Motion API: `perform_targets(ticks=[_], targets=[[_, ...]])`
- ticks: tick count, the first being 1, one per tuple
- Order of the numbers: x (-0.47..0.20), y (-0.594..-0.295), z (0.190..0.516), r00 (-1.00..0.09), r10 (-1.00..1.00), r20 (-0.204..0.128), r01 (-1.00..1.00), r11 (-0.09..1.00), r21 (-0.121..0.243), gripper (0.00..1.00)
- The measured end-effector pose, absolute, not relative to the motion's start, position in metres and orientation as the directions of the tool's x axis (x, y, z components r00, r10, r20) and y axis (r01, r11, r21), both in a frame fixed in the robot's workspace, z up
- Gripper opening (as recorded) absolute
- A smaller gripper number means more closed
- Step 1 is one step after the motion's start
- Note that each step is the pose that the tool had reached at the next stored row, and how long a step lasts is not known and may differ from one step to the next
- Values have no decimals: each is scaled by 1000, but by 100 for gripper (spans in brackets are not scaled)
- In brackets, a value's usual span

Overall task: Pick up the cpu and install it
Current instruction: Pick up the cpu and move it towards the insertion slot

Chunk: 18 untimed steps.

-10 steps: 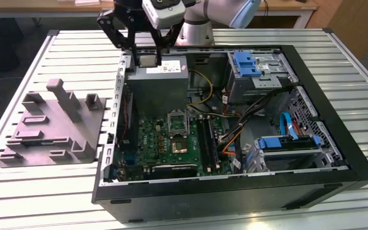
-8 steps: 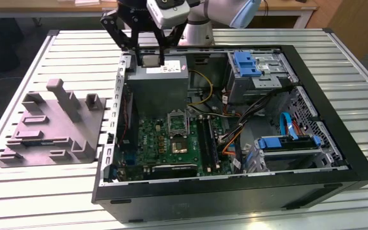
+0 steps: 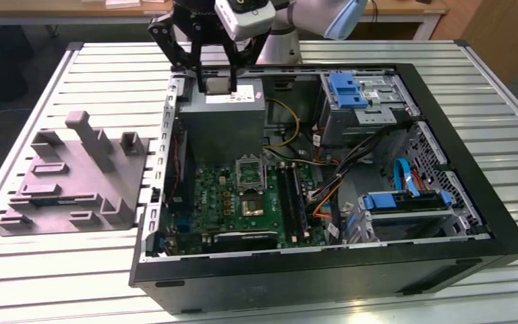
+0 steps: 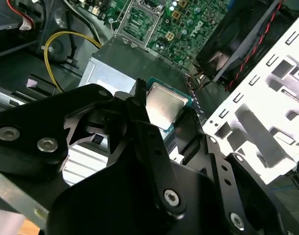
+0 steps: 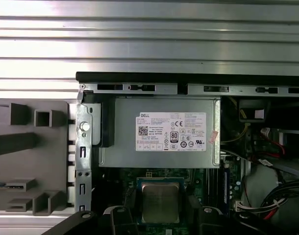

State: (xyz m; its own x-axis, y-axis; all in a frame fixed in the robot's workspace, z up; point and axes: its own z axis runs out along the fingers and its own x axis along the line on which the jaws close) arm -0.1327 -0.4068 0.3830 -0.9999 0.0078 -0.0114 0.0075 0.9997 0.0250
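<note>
The cpu (image 3: pixel 214 84), a small square chip with a silvery top, hangs in the air above the grey power-supply box (image 3: pixel 227 125) at the back of the open computer case. My gripper (image 3: pixel 213 79) is shut on it, black fingers pressing two opposite edges. Both wrist views show the cpu (image 4: pixel 164 104) (image 5: pixel 160 201) held flat between the fingers (image 5: pixel 121 216), with the power-supply box (image 5: pixel 159 132) and green board beyond. The silvery socket frame (image 3: pixel 250 174) on the green board (image 3: pixel 218 202) lies nearer the case's middle and stands bare; the second wrist view shows this socket frame (image 4: pixel 139 22) too.
A grey moulded fixture (image 3: pixel 70 179) lies on the slatted table at the exterior view's left, outside the case wall (image 3: pixel 164 169). A dark memory stick (image 3: pixel 291 199) stands beside the socket. Cables and blue drive brackets (image 3: pixel 347 91) crowd the case's other half.
</note>
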Motion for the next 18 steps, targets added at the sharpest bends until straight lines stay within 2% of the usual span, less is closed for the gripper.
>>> perform_targets(ticks=[18], targets=[[-129, -407, 383, -1000, 8, -12, 7, 1000, 25, 47]])
